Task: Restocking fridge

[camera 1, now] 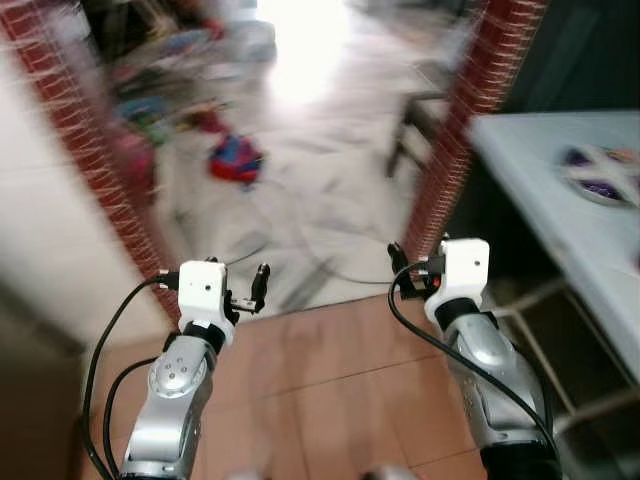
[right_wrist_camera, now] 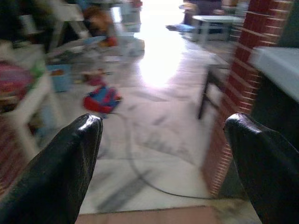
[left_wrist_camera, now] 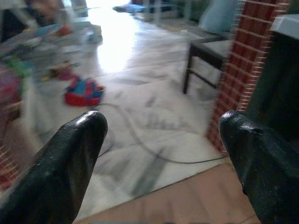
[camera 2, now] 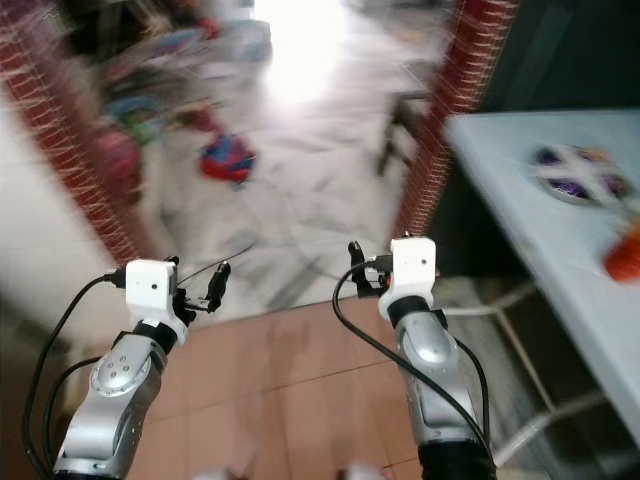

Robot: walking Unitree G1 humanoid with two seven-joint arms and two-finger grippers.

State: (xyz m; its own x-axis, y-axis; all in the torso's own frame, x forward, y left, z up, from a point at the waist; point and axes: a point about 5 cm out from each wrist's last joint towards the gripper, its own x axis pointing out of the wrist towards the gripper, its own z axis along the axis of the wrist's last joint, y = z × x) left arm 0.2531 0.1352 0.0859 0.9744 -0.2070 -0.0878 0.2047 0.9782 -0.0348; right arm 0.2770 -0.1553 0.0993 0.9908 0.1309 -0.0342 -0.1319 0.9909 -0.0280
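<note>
Picture quality: my head views are blurred, so I read small things only roughly.

Left pincer (camera 1: 258, 288): I hold it out ahead at about table-top height, well above the terracotta floor tiles (camera 1: 330, 390). In its wrist view the two black fingers (left_wrist_camera: 70, 163) stand wide apart with nothing between them.

Right pincer (camera 1: 398, 268): I hold it raised level with the left, just beside the foot of the right brick pillar (camera 1: 470, 110). Its fingers (right_wrist_camera: 65, 172) are also spread wide and carry nothing.

Doorway: both pincers point through an opening framed by the right pillar and a left brick pillar (camera 1: 90, 160), where the tiles meet a pale marbled floor (camera 1: 310, 190).

Beyond the opening: a red and blue toy (camera 1: 236, 158) lies on the pale floor, with blurred coloured clutter behind it to my left. A dark cable (left_wrist_camera: 154, 151) curves across the floor near the threshold. A dark chair (left_wrist_camera: 210, 51) stands near the right pillar.

Worktop (camera 1: 560, 210): pale, on my right, well apart from both pincers. A round plate (camera 1: 600, 175) with purple patches sits on it. In the right eye view something orange-red (camera 2: 625, 255) rests near its edge; I cannot tell what it is.

Fridge and stock: I cannot pick out a fridge or any item to load from here.
</note>
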